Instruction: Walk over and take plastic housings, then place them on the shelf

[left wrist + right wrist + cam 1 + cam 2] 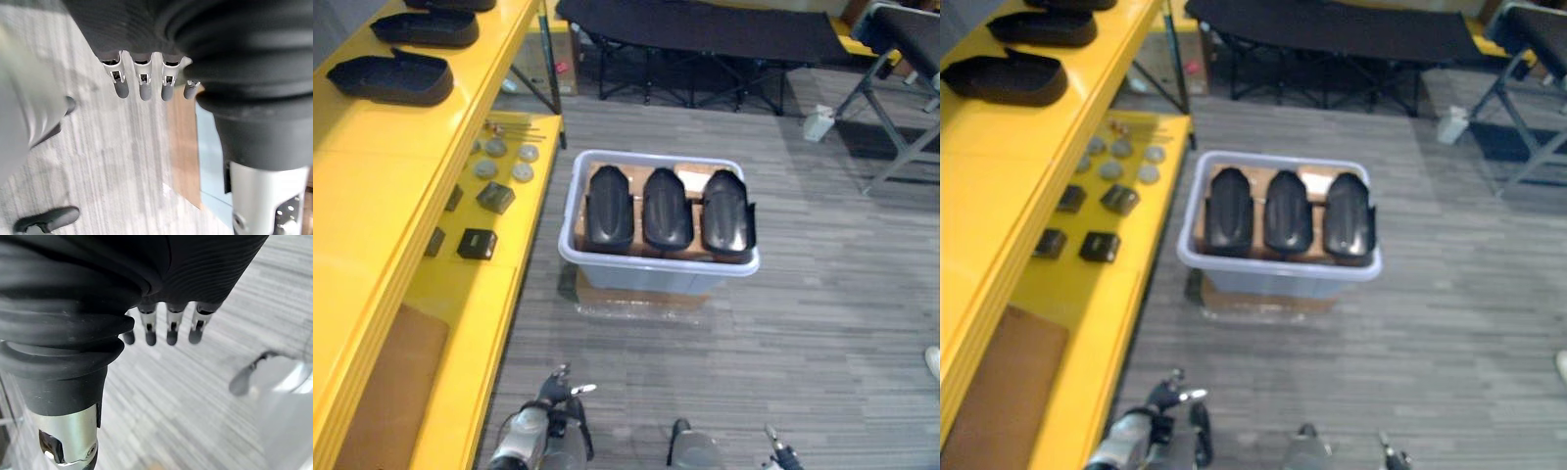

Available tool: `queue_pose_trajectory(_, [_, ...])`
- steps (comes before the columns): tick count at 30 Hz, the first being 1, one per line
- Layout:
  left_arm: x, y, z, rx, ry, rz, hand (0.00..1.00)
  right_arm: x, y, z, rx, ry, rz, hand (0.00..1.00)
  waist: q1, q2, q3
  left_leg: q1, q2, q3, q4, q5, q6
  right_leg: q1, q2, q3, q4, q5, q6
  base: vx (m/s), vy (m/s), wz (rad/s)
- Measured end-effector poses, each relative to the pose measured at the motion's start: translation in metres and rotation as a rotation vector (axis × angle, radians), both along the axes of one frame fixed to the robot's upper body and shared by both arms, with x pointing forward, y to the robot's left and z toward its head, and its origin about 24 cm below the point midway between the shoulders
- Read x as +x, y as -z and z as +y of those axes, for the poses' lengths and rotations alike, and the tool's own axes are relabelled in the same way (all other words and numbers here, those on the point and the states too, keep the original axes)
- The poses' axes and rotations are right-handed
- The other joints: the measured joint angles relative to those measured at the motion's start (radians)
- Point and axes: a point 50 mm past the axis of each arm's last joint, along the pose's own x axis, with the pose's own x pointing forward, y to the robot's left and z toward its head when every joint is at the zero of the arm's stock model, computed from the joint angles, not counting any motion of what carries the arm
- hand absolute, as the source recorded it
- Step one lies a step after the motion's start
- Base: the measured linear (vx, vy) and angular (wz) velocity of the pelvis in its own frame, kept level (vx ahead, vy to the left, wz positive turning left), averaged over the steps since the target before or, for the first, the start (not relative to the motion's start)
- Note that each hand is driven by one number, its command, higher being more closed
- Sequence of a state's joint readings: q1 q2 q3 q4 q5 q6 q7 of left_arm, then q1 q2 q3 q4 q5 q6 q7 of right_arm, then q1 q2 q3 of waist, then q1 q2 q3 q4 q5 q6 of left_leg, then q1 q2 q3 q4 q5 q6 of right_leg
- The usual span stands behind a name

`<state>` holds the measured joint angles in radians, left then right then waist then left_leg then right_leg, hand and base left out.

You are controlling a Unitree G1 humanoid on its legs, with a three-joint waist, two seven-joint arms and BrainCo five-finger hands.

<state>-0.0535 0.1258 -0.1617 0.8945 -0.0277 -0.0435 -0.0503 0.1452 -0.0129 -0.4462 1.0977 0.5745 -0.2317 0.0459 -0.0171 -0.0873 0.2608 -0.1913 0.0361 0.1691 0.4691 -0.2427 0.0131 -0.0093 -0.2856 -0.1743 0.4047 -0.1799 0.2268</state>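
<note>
grey striped floor (pixel 822 323) | black folding cot (pixel 705 29) at far side

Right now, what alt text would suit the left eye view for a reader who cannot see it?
Three black plastic housings lie side by side in a pale plastic bin on grey floor, beside a yellow shelf holding similar housings.

- Both eye views look steeply down from head height at the grey floor (pixel 822 323), with the pale bin (pixel 607 259) mid-frame and the yellow shelf (pixel 372 196) along the left edge. They share nearly the whole scene.
- The left wrist view peers along the left hand (pixel 145 88) from very close, with floor beyond.
- The right wrist view does likewise along the right hand (pixel 171 333).
</note>
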Motion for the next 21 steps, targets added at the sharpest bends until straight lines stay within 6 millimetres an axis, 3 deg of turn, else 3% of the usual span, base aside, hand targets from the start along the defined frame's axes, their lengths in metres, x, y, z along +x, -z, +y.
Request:
queue_pose_trajectory(1, [-0.002,0.000,0.002,0.011,0.005,0.003,0.00,0.002,0.001,0.007,0.012,-0.015,-0.006,0.00,0.001,0.002,-0.003,0.006,0.007,-0.003,0.001,-0.004,0.001,-0.023,0.000,0.000,0.056,0.022,-0.008,0.05,0.147,0.19])
queue_pose_trajectory(2, [-0.006,0.001,0.005,0.017,-0.001,0.015,0.00,0.010,0.002,0.020,0.040,-0.049,-0.029,0.00,0.005,0.023,-0.009,0.019,0.030,-0.013,0.000,-0.008,0.002,-0.058,0.016,0.000,0.101,0.037,-0.038,0.01,0.153,0.06])
queue_pose_trajectory(3, [-0.013,0.005,0.011,0.034,-0.012,0.056,0.00,0.018,0.002,0.031,0.068,-0.091,-0.061,0.00,0.008,0.026,-0.021,0.029,0.048,-0.020,-0.007,-0.011,-0.005,-0.060,0.043,0.002,0.046,0.012,-0.054,0.03,0.139,0.02])
queue_pose_trajectory(7, [-0.029,0.014,0.025,0.060,-0.068,0.140,0.00,0.036,-0.005,0.028,0.021,-0.177,-0.131,0.00,0.019,0.038,-0.028,0.061,0.047,-0.036,-0.025,-0.030,-0.014,-0.080,0.062,0.022,-0.147,0.028,-0.042,0.10,-0.017,0.12])
queue_pose_trajectory(9, [-0.036,0.018,0.031,0.068,-0.105,0.168,0.00,0.036,-0.005,0.028,0.017,-0.218,-0.133,0.00,0.006,0.046,-0.033,0.079,0.047,-0.066,-0.014,-0.050,-0.032,-0.099,0.071,0.053,-0.133,0.028,-0.039,0.13,-0.130,0.38])
queue_pose_trajectory(10, [-0.040,0.019,0.035,0.063,-0.155,0.172,0.00,0.033,-0.005,0.028,0.016,-0.243,-0.125,0.00,0.003,0.045,-0.034,0.091,0.049,-0.085,-0.004,-0.068,-0.048,-0.106,0.079,0.070,-0.090,0.016,-0.058,0.12,-0.168,0.43])
queue_pose_trajectory(12, [-0.046,0.019,0.038,0.052,-0.206,0.158,0.00,0.031,-0.004,0.025,-0.006,-0.326,-0.097,0.00,0.004,0.040,-0.043,0.100,0.049,-0.113,0.017,-0.094,-0.075,-0.114,0.089,0.065,-0.037,0.009,-0.086,0.21,-0.323,0.54])
queue_pose_trajectory(14, [-0.054,0.022,0.033,0.021,-0.265,0.166,0.00,0.030,-0.005,0.014,-0.034,-0.378,-0.068,0.00,0.010,0.072,-0.073,0.081,0.088,-0.157,0.036,-0.098,-0.105,-0.117,0.120,0.025,-0.010,-0.002,-0.107,0.26,-0.318,0.64])
queue_pose_trajectory(15, [-0.056,0.024,0.025,0.002,-0.282,0.163,0.00,0.030,-0.006,0.007,-0.056,-0.390,-0.060,0.00,0.013,0.115,-0.092,0.039,0.112,-0.160,0.096,-0.074,-0.118,-0.107,0.143,-0.014,-0.021,-0.005,-0.119,0.28,-0.232,0.62])
queue_pose_trajectory(17, [-0.053,0.023,0.018,-0.026,-0.317,0.141,0.00,0.038,-0.011,-0.009,-0.110,-0.435,-0.057,0.00,0.014,0.146,-0.081,-0.051,0.145,-0.161,0.266,-0.001,-0.138,-0.065,0.168,-0.045,-0.047,-0.005,-0.130,0.31,-0.234,0.45])
queue_pose_trajectory(18, [-0.048,0.022,0.016,-0.028,-0.333,0.122,0.00,0.042,-0.012,-0.012,-0.123,-0.462,-0.061,0.00,0.019,0.150,-0.071,-0.094,0.149,-0.159,0.365,0.039,-0.160,-0.008,0.171,-0.055,-0.086,-0.002,-0.140,0.23,-0.126,0.11])
queue_pose_trajectory(19, [-0.046,0.021,0.016,-0.023,-0.337,0.116,0.00,0.044,-0.013,-0.012,-0.128,-0.470,-0.065,0.00,0.020,0.149,-0.066,-0.096,0.144,-0.153,0.371,0.029,-0.159,0.022,0.170,-0.055,-0.106,0.001,-0.145,0.26,-0.120,-0.06])
queue_pose_trajectory(21, [-0.043,0.021,0.011,-0.013,-0.317,0.114,0.00,0.055,-0.018,-0.019,-0.155,-0.464,-0.097,0.00,0.017,0.142,-0.060,-0.086,0.108,-0.103,0.181,0.011,-0.157,0.063,0.161,-0.047,-0.153,0.005,-0.143,0.22,-0.043,-0.23])
